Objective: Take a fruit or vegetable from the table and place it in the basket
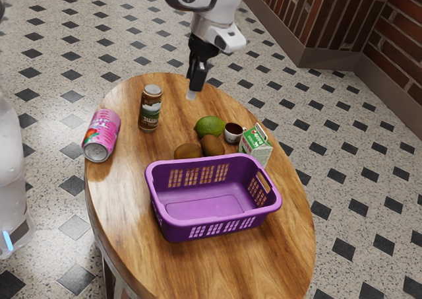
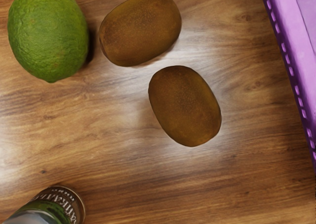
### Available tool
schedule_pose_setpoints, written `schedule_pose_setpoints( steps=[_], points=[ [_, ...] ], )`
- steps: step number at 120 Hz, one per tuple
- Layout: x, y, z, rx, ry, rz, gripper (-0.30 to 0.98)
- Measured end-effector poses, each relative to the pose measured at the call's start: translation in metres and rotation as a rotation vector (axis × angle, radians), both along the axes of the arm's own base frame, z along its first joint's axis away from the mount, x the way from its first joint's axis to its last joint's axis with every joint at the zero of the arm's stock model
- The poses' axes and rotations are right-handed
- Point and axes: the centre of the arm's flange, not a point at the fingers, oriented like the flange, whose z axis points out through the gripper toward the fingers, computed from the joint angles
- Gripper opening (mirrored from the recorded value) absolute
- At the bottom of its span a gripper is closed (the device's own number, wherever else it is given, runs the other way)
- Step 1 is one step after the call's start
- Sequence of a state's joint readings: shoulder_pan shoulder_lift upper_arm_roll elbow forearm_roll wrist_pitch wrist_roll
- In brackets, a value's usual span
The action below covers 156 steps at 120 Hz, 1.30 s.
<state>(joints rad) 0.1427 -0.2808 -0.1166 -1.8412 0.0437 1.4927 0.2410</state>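
You log two kiwis (image 2: 184, 106), one lime (image 2: 48, 33), one basket (image 1: 247, 230). Fruit lies lower than your fingers (image 1: 192, 93); apart or together, you cannot tell.

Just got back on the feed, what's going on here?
The arm's gripper hangs above the wooden table, holding nothing that I can see. Two brown kiwis and a green lime lie on the table beside the purple basket, and I see no fruit inside it. So the pick isn't made yet, and which fruit comes next I can't tell.
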Motion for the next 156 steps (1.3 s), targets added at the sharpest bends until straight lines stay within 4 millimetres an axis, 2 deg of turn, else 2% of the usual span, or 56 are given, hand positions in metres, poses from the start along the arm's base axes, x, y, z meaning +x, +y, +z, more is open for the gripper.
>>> schedule_pose_setpoints(
  steps=[11,33,55,83,98,133,156],
  points=[
    [-0.021,-0.008,-0.013,-0.004,-0.040,0.004,0.67],
    [-0.048,-0.039,-0.026,0.025,-0.142,0.035,0.67],
    [-0.073,-0.047,-0.036,0.016,-0.195,0.086,0.67],
    [-0.055,-0.044,-0.091,-0.041,-0.137,0.117,0.67],
    [-0.053,-0.041,-0.114,-0.051,-0.107,0.135,0.67],
    [-0.040,-0.040,-0.133,-0.066,-0.109,0.156,0.66],
    [-0.028,-0.032,-0.150,-0.081,-0.093,0.179,0.66]
  ],
)
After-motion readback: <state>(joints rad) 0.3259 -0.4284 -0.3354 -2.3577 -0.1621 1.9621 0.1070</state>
